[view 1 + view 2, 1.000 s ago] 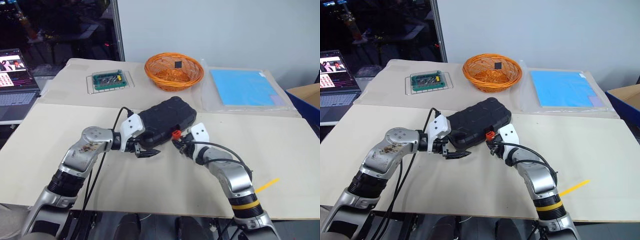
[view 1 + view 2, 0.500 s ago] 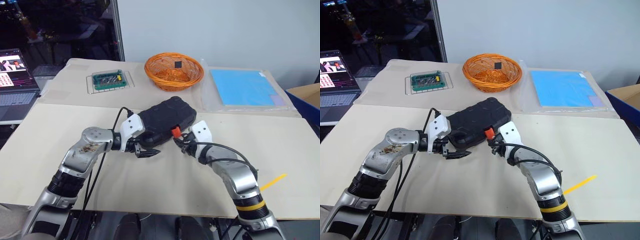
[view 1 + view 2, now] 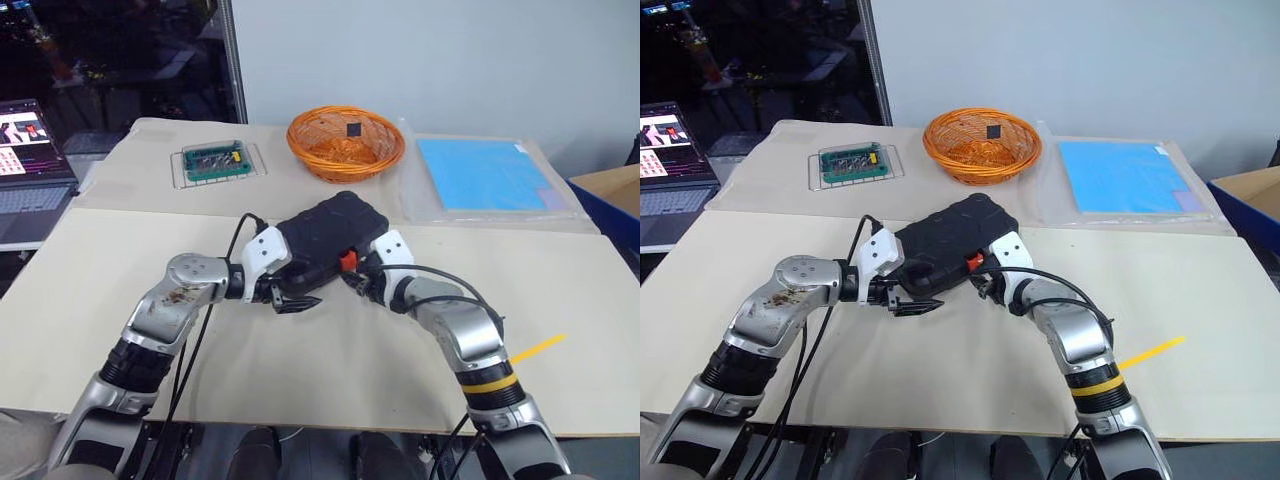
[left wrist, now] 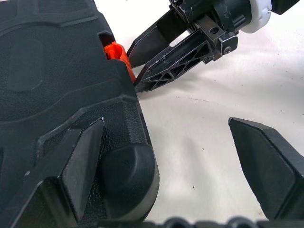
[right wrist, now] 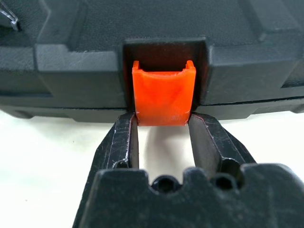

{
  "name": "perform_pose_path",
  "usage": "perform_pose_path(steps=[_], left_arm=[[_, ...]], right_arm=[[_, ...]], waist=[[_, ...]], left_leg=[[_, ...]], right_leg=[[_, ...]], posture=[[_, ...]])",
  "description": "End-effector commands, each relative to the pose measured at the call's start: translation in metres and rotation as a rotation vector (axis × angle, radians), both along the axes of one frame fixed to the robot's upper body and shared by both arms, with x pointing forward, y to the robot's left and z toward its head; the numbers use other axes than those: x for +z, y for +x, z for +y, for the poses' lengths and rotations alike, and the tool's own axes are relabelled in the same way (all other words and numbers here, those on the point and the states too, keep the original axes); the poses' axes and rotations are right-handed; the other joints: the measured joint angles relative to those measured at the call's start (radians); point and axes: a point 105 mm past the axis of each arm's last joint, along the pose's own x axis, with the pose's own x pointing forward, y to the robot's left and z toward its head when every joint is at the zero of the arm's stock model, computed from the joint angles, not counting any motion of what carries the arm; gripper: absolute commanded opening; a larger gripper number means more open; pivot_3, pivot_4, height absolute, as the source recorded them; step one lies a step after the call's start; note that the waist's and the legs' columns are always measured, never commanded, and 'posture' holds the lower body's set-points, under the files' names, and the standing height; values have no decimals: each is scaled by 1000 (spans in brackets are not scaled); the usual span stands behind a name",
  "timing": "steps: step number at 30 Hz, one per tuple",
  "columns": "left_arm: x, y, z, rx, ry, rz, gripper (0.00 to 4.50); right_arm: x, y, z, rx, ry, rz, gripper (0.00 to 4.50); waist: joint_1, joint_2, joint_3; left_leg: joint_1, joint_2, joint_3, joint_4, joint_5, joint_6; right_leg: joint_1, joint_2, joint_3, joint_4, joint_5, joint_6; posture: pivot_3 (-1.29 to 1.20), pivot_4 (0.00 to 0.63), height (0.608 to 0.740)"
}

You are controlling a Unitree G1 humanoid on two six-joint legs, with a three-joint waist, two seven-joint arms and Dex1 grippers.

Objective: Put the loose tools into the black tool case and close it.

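The case (image 3: 330,232) lay shut on the table (image 3: 560,290) — right tool (image 5: 161,124) pinched its orange latch (image 5: 163,92), left tool (image 4: 166,161) gaped wide, one finger on the case's corner.

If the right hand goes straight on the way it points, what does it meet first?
The orange latch of the black tool case; the right hand already has a finger on each side of its lower edge.
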Motion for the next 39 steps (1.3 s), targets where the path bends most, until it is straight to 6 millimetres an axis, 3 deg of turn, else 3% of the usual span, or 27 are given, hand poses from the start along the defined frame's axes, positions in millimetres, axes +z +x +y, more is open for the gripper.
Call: perform_pose_path(steps=[1,3,4,6,8,9,17,21,27,33,39], left_arm=[[-24,-2,3,24,44,79,4500],[-25,-2,3,28,42,79,4500],[-25,-1,3,30,41,79,4500],[-25,0,3,34,39,78,4500],[-25,0,3,35,39,78,4500],[-25,1,3,36,39,78,4500],[-22,3,6,42,42,67,4500],[-22,4,7,46,45,65,4500],[-22,4,5,47,44,62,4500],[-24,5,5,51,47,62,4500],[-27,6,5,57,48,64,4500]], right_arm=[[23,-9,-4,12,19,-85,1270],[27,-14,-12,1,31,-91,1270],[29,-18,-12,17,50,-83,2070],[30,-29,-8,73,72,-61,2434],[29,-31,-7,78,66,-55,3236],[27,-31,-7,74,64,-52,3428],[30,-25,-6,32,122,-50,3428],[33,-21,-10,12,169,-41,1877],[19,-5,-5,-2,131,-21,37],[22,12,14,37,157,-43,37],[25,6,15,58,167,-58,37]], waist=[[3,0,0],[4,0,0],[4,0,0],[5,0,0],[4,1,-1],[4,1,-1],[4,1,-2],[4,1,-2],[3,2,-2],[-11,2,-2],[-18,2,-2]], left_leg=[[0,0,0,0,0,0],[0,0,0,0,0,0],[0,0,0,0,0,0],[0,0,0,0,0,0],[0,0,0,0,0,0],[0,0,0,0,0,0],[1,0,0,0,0,0],[1,0,0,0,0,0],[1,0,0,0,0,0],[1,0,0,0,0,0],[2,1,0,0,0,0]], right_leg=[[0,0,0,0,0,0],[0,0,0,0,0,0],[0,0,0,0,-1,0],[0,0,0,0,-1,0],[0,0,0,0,-1,0],[1,0,0,0,-1,0],[1,0,0,0,0,0],[1,0,0,0,0,0],[1,0,0,0,0,0],[0,1,1,0,0,0],[1,2,1,0,1,-1]], posture=[[0,150,740],[0,150,740],[0,150,740],[0,150,740],[0,150,740],[0,150,740],[0,150,740],[0,150,740],[0,150,740],[0,150,740],[0,150,740]])
